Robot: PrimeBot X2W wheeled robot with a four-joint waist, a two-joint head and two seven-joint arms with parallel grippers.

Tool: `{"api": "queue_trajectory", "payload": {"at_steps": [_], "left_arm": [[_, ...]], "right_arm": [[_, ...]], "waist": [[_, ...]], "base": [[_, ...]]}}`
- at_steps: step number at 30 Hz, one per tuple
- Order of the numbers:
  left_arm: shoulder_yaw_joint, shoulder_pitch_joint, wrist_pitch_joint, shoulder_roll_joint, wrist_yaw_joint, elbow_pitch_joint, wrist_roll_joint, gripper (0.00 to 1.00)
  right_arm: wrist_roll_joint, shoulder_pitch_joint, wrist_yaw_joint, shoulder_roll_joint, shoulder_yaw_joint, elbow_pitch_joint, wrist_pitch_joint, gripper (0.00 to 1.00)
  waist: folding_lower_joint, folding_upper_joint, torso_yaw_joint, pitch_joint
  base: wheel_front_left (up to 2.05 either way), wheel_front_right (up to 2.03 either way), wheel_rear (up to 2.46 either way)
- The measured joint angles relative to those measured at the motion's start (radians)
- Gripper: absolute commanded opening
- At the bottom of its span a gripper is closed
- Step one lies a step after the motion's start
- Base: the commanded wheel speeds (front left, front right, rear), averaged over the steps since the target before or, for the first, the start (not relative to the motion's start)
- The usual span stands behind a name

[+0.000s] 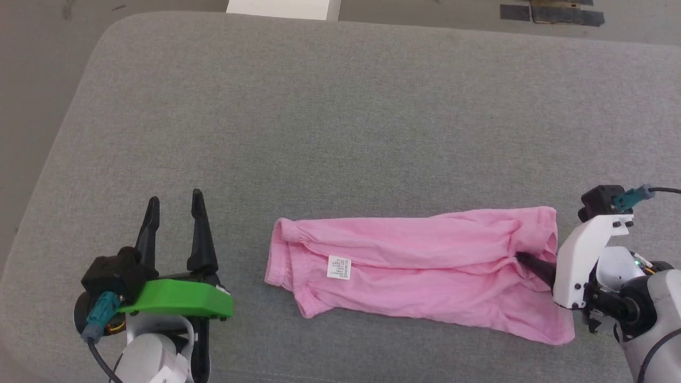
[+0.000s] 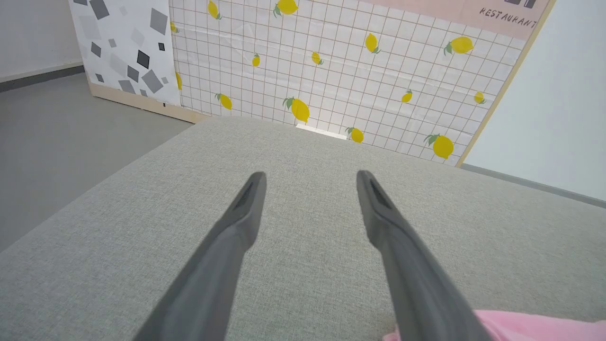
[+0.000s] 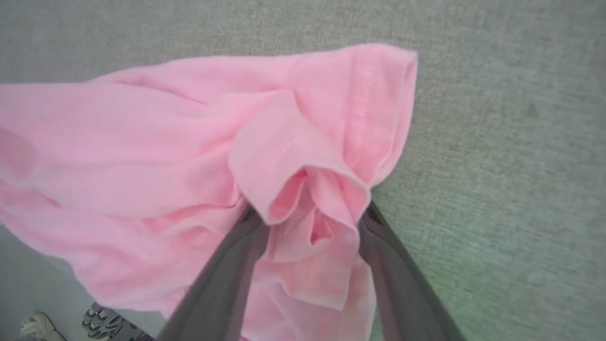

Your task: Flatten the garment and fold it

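Observation:
The pink shorts (image 1: pixel 420 266) lie spread left to right on the grey padded surface, wrinkled, with the waistband at the left and the white care label (image 1: pixel 339 267) facing up. My right gripper (image 1: pixel 524 260) is at the shorts' right end, pushed into the leg fabric. In the right wrist view it (image 3: pixel 310 218) stands open, and a bunched fold of the shorts (image 3: pixel 303 189) fills the gap between its fingers (image 3: pixel 227 279). My left gripper (image 1: pixel 174 207) hovers left of the waistband, open and holding nothing. Its wrist view shows the gripper (image 2: pixel 310 182) over bare surface, with a pink edge (image 2: pixel 535 327) at lower right.
The grey padded surface (image 1: pixel 319 133) has a rounded left edge, with floor beyond it. A lemon-patterned panel (image 2: pixel 355 71) stands past the far edge. A shoe (image 3: pixel 99 322) shows on the floor beside the near edge.

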Motion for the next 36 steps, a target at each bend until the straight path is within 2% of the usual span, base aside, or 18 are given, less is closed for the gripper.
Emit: {"api": "queue_trajectory", "payload": {"at_steps": [8, 13, 18, 21, 24, 26, 29, 36], "left_arm": [[0.002, -0.006, -0.003, 0.000, -0.001, 0.008, 0.002, 1.00], [-0.002, -0.006, -0.003, 0.001, -0.001, 0.013, 0.003, 1.00], [-0.007, -0.006, -0.003, 0.003, -0.001, 0.020, 0.003, 1.00], [-0.009, -0.006, -0.003, 0.003, -0.001, 0.025, 0.003, 1.00], [-0.009, -0.006, -0.003, 0.003, -0.004, 0.032, 0.003, 1.00], [-0.009, -0.006, -0.003, 0.003, -0.006, 0.037, 0.000, 1.00], [-0.009, -0.004, -0.003, 0.003, -0.009, 0.039, 0.000, 1.00], [0.002, 0.012, -0.004, 0.000, -0.008, 0.032, 0.000, 1.00]], "right_arm": [[-0.009, -0.010, 0.001, -0.007, -0.044, 0.054, -0.018, 0.00], [-0.048, -0.012, 0.001, -0.050, -0.156, 0.111, -0.020, 0.00], [-0.148, -0.016, 0.001, -0.095, -0.284, 0.174, -0.021, 0.00], [-0.234, -0.024, 0.001, -0.100, -0.353, 0.196, -0.048, 0.00], [-0.288, -0.035, 0.001, -0.095, -0.379, 0.205, -0.047, 0.00], [-0.315, -0.037, 0.001, -0.090, -0.367, 0.187, -0.041, 0.00], [-0.334, -0.037, 0.000, -0.097, -0.297, 0.121, 0.003, 0.00], [-0.230, 0.007, 0.000, -0.120, -0.133, -0.146, 0.255, 0.00]], "waist": [[0.0000, 0.0000, -0.010, -0.011], [0.0000, 0.0000, -0.020, -0.019], [0.0000, 0.0000, -0.032, -0.024], [0.0001, 0.0000, -0.037, -0.024], [0.0001, 0.0001, -0.041, -0.029], [0.0000, 0.0001, -0.044, -0.034], [0.0000, 0.0000, -0.049, -0.046], [0.0000, 0.0000, -0.058, -0.081]], "base": [[0.00, 0.00, 0.00], [0.00, 0.00, 0.00], [0.00, 0.00, 0.00], [0.00, 0.00, 0.00], [0.00, 0.00, 0.00], [0.00, 0.00, 0.00], [0.00, 0.00, 0.00], [0.00, 0.00, 0.00]]}}
